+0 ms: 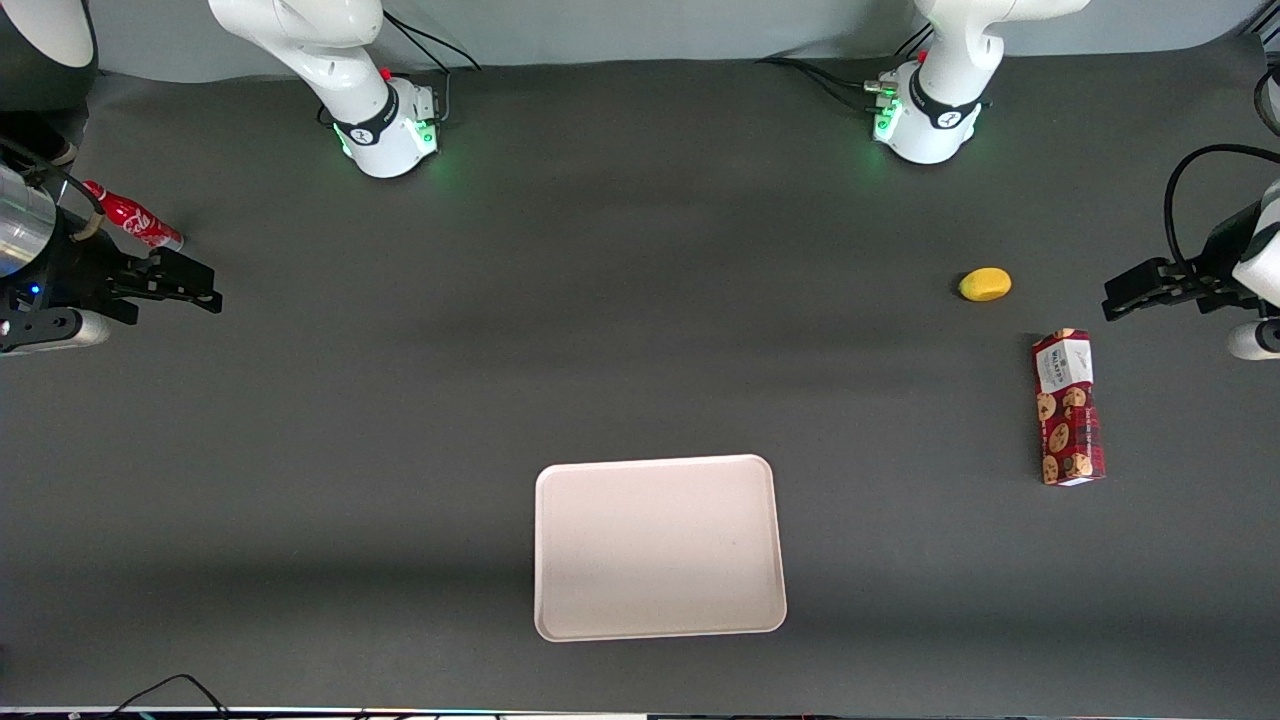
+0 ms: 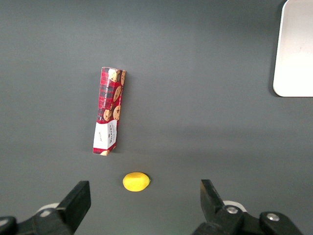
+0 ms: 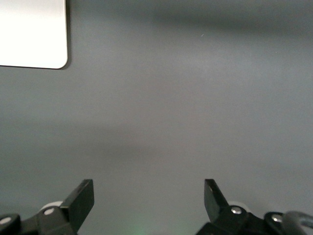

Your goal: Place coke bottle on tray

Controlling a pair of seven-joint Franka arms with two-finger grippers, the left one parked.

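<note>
Gripper (image 1: 205, 285) wide open, holding nothing, above bare mat just beside lying coke bottle (image 1: 133, 217); tray (image 1: 658, 546) well apart, nearer front cam.

The table (image 1: 640, 300) has a matt dark cloth-like cover; the tray (image 1: 660, 545) looks smooth, matt plastic; the coke bottle (image 1: 135, 218) is glossy.

The gripper (image 1: 195, 285), matt black, hovers at the working arm's end, fingers apart.

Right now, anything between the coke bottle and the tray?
Nothing: front view shows bare table between the coke bottle and the tray. The open gripper sits beside the bottle, off that path.
</note>
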